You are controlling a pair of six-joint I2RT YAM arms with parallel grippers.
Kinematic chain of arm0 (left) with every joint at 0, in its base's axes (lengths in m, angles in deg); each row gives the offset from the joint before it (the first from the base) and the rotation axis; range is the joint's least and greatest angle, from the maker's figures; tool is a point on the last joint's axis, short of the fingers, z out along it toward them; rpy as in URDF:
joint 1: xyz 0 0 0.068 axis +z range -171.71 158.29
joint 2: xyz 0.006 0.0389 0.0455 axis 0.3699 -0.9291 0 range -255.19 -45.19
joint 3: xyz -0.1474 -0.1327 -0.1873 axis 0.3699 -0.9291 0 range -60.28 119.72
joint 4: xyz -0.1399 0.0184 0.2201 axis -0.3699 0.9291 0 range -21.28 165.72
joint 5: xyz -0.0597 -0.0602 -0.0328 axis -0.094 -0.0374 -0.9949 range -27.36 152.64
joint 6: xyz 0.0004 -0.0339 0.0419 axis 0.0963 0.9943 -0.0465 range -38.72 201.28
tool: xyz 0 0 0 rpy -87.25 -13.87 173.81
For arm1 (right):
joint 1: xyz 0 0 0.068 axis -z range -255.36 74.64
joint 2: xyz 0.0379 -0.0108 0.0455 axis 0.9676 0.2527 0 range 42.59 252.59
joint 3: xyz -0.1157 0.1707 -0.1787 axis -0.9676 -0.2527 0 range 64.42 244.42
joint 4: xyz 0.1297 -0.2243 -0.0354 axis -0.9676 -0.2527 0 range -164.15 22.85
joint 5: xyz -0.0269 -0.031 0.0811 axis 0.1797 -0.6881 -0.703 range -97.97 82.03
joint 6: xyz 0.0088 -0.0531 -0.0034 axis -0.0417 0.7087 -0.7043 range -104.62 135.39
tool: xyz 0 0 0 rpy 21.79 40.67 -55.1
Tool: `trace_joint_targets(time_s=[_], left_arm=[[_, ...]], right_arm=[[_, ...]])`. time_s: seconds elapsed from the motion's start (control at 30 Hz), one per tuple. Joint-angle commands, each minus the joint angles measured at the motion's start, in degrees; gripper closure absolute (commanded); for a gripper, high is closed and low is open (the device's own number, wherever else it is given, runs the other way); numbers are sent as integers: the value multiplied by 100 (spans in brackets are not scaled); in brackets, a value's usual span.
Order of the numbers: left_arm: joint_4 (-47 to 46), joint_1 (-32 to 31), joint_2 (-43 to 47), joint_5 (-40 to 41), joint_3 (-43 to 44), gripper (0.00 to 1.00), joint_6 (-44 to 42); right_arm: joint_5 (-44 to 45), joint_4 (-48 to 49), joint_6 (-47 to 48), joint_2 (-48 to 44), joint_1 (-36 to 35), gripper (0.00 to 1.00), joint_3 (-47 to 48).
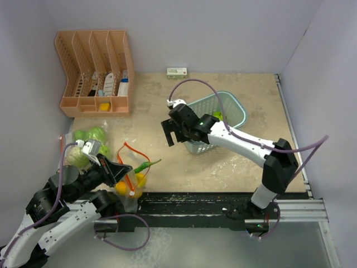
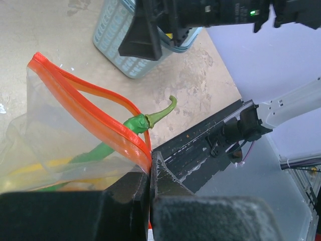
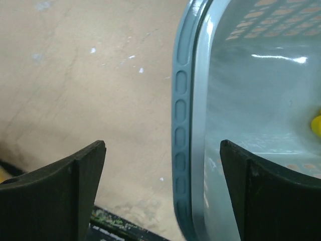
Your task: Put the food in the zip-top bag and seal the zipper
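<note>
Halfway in bag (image 2: 55, 135), chili (image 2: 136, 123), yellow fruit (image 3: 316, 125) in basket (image 3: 181, 125)

Zip-top bag (image 2: 45, 130) was clear, zipper strip orange-red. Chili (image 2: 143, 122) was bright green. Cabbages (image 1: 93, 134) were pale green. Near left: orange fruit (image 1: 121, 188), yellow fruit (image 1: 140, 180). Basket (image 1: 196, 147) was teal, walls perforated. Far-left organizer (image 1: 66, 61) was peach, lattice sides. Table (image 1: 150, 103) was mottled beige.
</note>
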Motion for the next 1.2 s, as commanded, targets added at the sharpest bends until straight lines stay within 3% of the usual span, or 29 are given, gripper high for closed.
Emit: trace_joint_targets(time_s=[0.0, 0.13, 0.3, 0.6, 0.8, 1.17], left_arm=[[-166, -11, 56, 72, 215, 100, -112], [-112, -11, 113, 117, 215, 100, -108], [-76, -10, 148, 123, 217, 100, -96], [-114, -10, 101, 97, 217, 100, -127], [-86, -11, 49, 125, 204, 100, -163], [-121, -6, -30, 218, 38, 100, -235]], right_arm=[[-616, 2, -2, -737, -13, 1, 154], [-729, -85, 1, -1158, -13, 0, 228], [34, -494, -238, -1597, 74, 1, 193], [782, -685, 266, -1158, 1486, 0, 313], [367, 276, 539, -610, 2156, 0, -225], [1260, 1671, 380, 18, 2413, 1, -886]])
